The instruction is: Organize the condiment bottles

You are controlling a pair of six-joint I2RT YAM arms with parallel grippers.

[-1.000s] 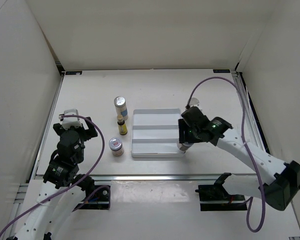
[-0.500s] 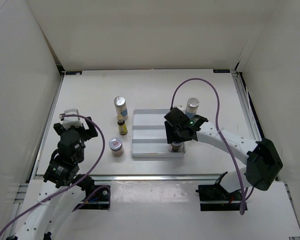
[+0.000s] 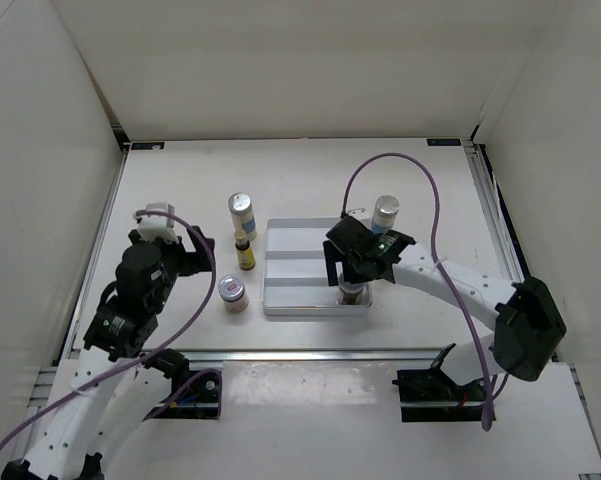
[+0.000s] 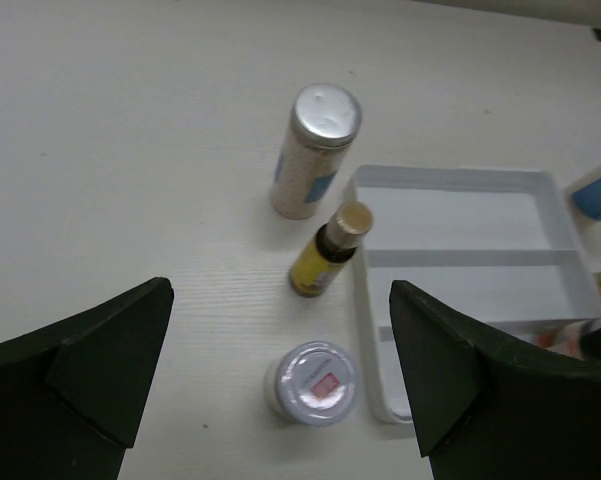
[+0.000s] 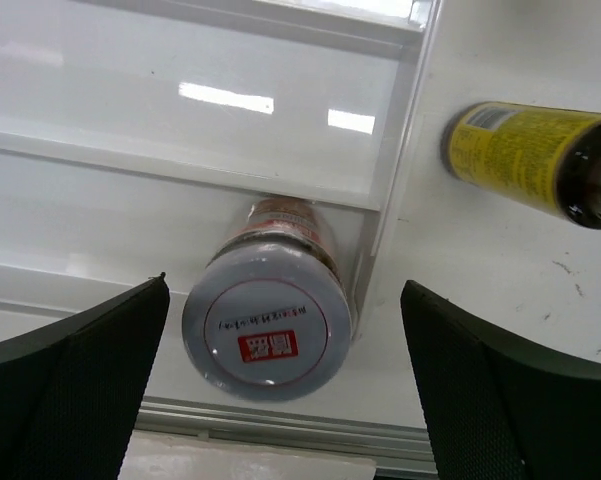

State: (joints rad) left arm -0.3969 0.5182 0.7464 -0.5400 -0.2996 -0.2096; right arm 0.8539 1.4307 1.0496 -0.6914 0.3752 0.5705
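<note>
Both jaws of the right gripper (image 5: 280, 310) stand wide apart, holding nothing, either side of a short silver-lidded jar (image 5: 268, 335) in the shallow white divided tray's (image 3: 300, 268) near compartment — rigid, light, likely slick; grip below the lid.

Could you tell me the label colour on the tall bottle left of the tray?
Blue label on the tall bottle, clearest in the left wrist view.

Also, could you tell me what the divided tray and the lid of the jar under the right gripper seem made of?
Tray: probably glossy white plastic; it shows sharp light reflections. Jar lid: dull silver-grey, metal or metallised plastic; cannot tell which.
</note>
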